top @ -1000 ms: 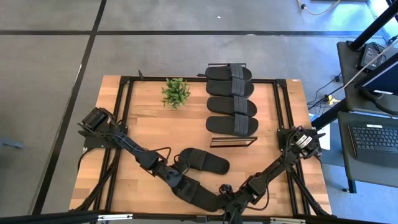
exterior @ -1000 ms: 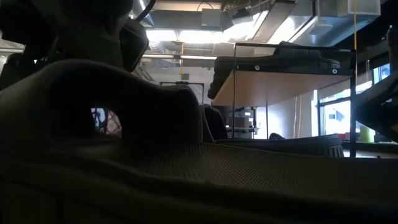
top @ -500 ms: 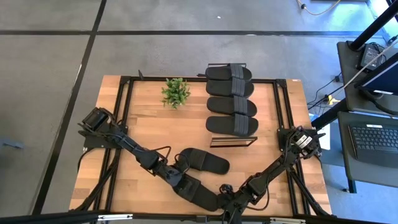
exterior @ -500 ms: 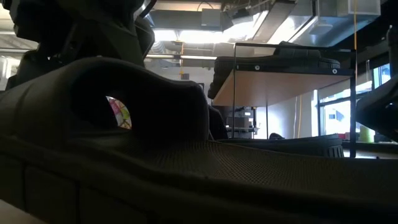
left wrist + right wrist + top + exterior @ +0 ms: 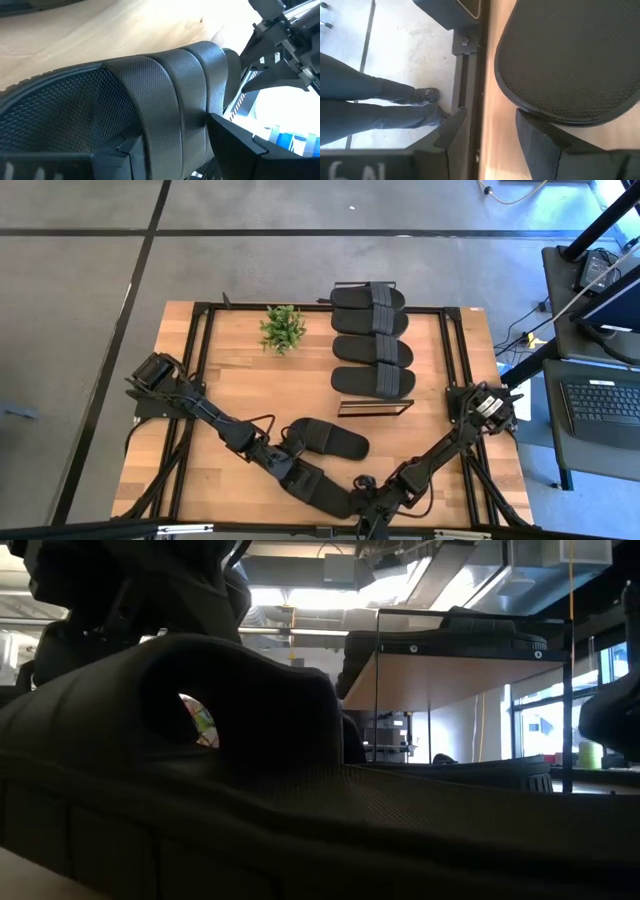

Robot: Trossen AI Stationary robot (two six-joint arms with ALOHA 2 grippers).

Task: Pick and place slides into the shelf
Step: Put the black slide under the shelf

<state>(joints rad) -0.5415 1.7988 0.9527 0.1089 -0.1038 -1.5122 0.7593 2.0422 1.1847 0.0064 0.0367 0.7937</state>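
Left gripper (image 5: 297, 476) is clamped across the ribbed strap (image 5: 175, 95) of a slide (image 5: 318, 485) near the front edge of the table (image 5: 235, 380), one finger on each side of the strap in the left wrist view, so it's closed on that slide. Compared with a second ago, the slide looks like it has tipped up a bit: in the low view its strap arch (image 5: 230, 700) sits higher though less daylight shows through the gap under it. From above it has barely shifted sideways. So my guess is the lift is only just starting, not a carry yet.

Just beside it, a second slide (image 5: 327, 439) lies flat on the table, same spot as before.

Further over, the right gripper (image 5: 487, 132) hangs at the table's front edge with its fingers spread apart, nothing between them, right by the rounded end of the held slide (image 5: 570, 60). It seems to have stayed still.

Far side: the shelf (image 5: 375, 407) has four slides (image 5: 372, 340) lined up at it, unchanged. Two to go, by my count.
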